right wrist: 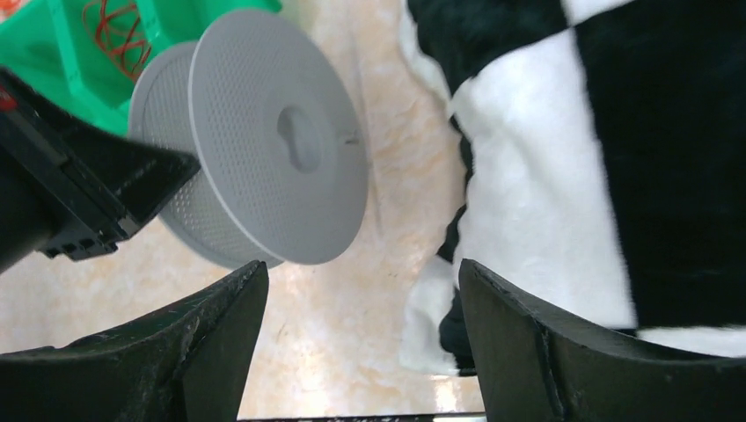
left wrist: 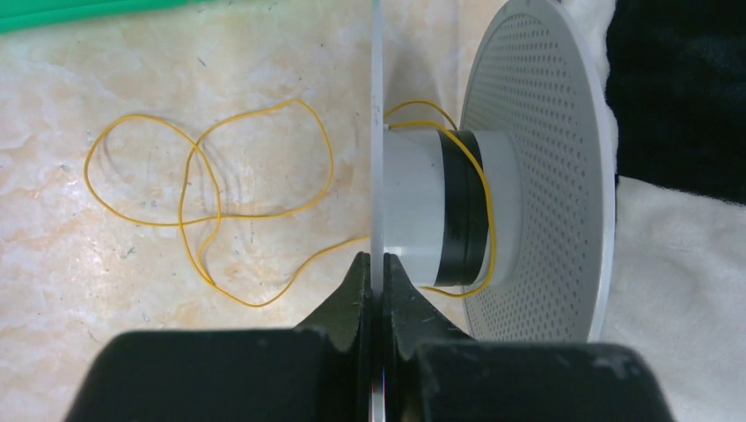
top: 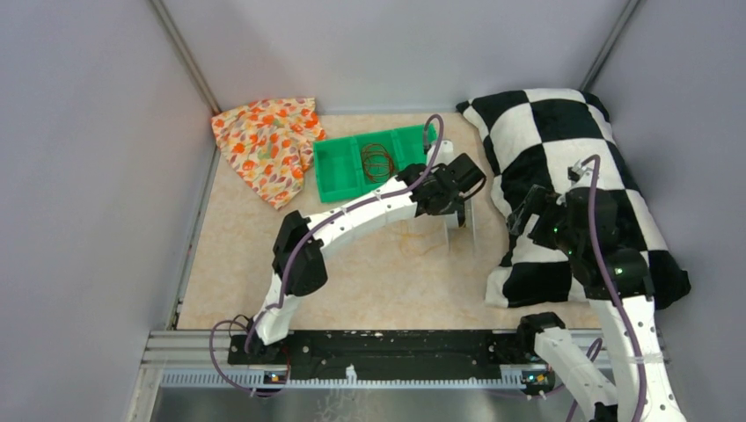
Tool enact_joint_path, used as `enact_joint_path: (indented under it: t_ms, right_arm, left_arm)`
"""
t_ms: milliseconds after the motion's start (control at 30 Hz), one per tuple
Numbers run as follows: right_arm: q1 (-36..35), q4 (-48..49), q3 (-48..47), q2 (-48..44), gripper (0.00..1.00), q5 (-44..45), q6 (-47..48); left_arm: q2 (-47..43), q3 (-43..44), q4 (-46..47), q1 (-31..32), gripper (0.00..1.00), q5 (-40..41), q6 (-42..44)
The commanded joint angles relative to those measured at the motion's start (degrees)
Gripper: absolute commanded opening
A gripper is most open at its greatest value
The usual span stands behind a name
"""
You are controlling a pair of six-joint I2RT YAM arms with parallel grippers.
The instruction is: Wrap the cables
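black left jaws are clenching the thin near flange of the spool (left wrist: pixel 440 211), which is showing edge-on at lower centre of the left wrist view. the yellow cable (left wrist: pixel 220 216) is running from the grey hub, where roughly one turn is sitting, out past that flange to loose crossed loops lying on the worktop (left wrist: pixel 88 334) at centre left. in my judgement the spool wants turning slowly, with the wire kept lightly taut and fed between the flanges so the loops are not knotting or riding over the rim. right jaws are standing released, gripping nothing, at the bottom of the right wrist view, near the perforated flange. from above, the left arm is covering most of the spool and the cable is too thin to trace. its free end and its anchoring on the hub are not showing.
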State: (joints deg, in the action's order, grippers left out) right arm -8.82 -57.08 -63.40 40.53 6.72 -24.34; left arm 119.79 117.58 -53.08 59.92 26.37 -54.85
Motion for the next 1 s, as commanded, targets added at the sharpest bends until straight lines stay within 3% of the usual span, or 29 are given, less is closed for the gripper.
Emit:
enact_joint_path:
  t_ms: [0, 233, 367, 600, 833, 967]
  right_arm:
    - [0.2, 8.31, 4.52, -2.83, 0.79, -8.64, -3.13]
    - [0.21, 9.49, 7.61, -3.99, 0.77, -12.75, -1.22]
    - [0.21, 14.34, 13.97, -5.97, 0.7, -16.71, -0.77]
    - [0.01, 19.73, 17.34, -8.18, 0.67, -15.92, 0.16]
    - [-5.93, 19.28, 15.51, -5.53, 0.65, -8.53, 0.33]
    - [-9.03, 21.09, 15.3, -4.73, 0.65, -8.6, -1.62]
  left_arm:
    - [1.23, 3.9, -0.04, 0.5, 0.0, -0.8, -2.78]
    - [3.08, 6.99, -0.14, 0.57, 0.0, -1.95, -2.62]
    - [3.17, 6.88, 2.74, 0.65, 0.0, -3.44, 0.22]
    - [3.12, 7.19, 3.29, 0.94, 0.0, -2.49, 1.98]
    - [1.38, 7.9, 3.86, 3.28, 0.0, 5.31, 5.59]
    - [-0.41, 5.94, 6.5, 4.28, 0.0, 10.03, 9.36]
